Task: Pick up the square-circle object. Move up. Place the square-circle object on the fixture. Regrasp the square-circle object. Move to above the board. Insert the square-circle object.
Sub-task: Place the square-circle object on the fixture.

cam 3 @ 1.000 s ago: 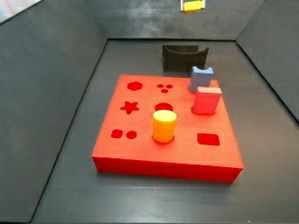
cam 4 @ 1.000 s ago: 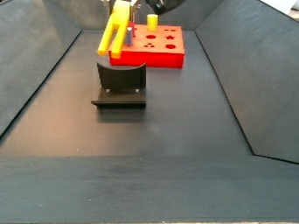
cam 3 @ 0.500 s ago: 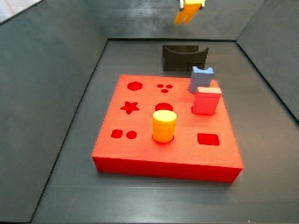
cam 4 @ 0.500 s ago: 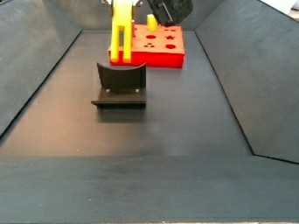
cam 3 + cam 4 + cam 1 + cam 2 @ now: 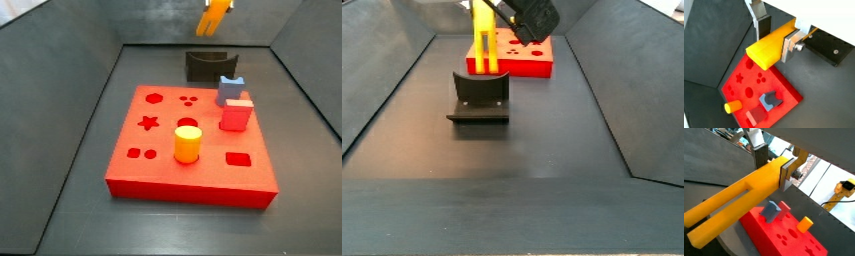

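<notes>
Wrist views: the end effector (image 5: 774, 37) pinches the square-circle object (image 5: 771, 47) between 2 silver fingers (image 5: 789, 46). In both wrist views the yellow-orange bar sits above the red board (image 5: 747, 82); a slot splits its far length (image 5: 734, 203). A blue peg (image 5: 771, 211), a red block (image 5: 757, 116) and a short yellow cylinder (image 5: 732, 106) stand on the board.

Side views: the end effector (image 5: 500, 12) holds the square-circle object (image 5: 482, 45) nearly upright, at 12 o'clock above the fixture (image 5: 480, 96) and clear of it. The bar (image 5: 214, 16) hangs at the frame's 12 o'clock edge, above the fixture (image 5: 209, 65) and beyond the board (image 5: 187, 150).
</notes>
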